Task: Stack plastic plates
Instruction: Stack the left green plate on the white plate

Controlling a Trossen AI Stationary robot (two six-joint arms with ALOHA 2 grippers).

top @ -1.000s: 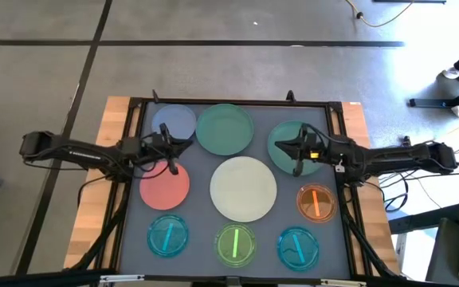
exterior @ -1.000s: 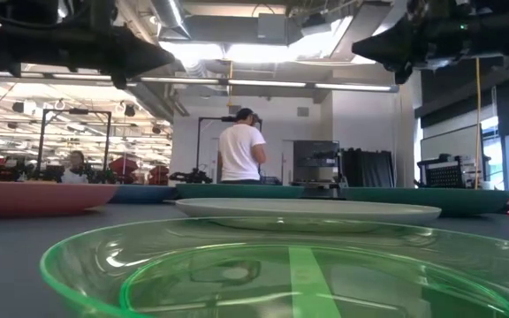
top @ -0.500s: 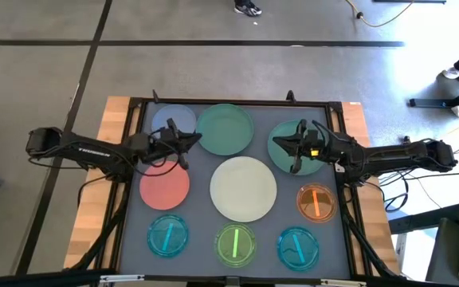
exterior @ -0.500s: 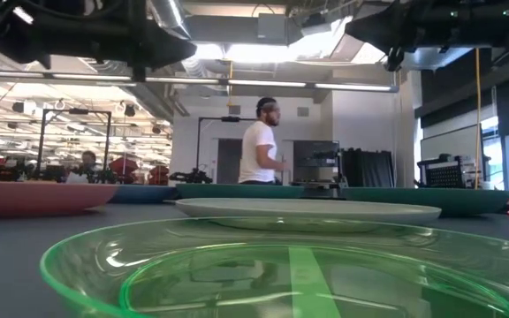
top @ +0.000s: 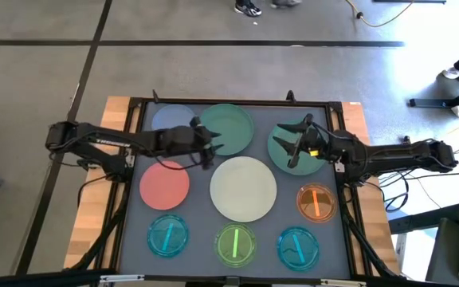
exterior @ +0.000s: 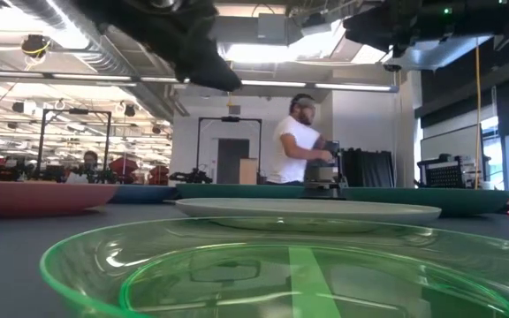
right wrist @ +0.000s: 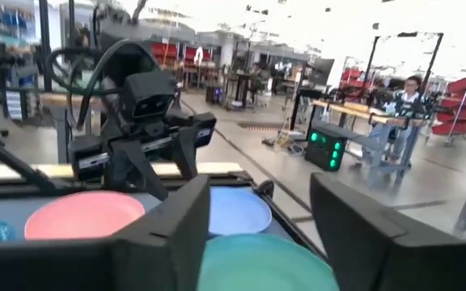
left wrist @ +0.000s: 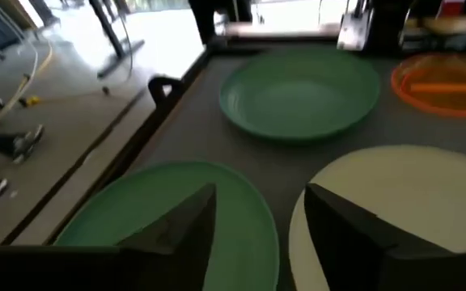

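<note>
1. My left tool (top: 207,146) hangs spread and empty over the near rim of one smooth green plate (top: 225,128).
2. My right tool (top: 296,143), fingers parted and empty, hovers above the other green plate (top: 279,148).
3. Round opaque cream plate (top: 243,188) lies mid-desk.

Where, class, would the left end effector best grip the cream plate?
At the raised rim of the cream plate, probably on the edge nearest the left end effector, one finger over the lip, one under. The plate is flat, wide and shallow, so only its rim fits between the open fingers.
</note>
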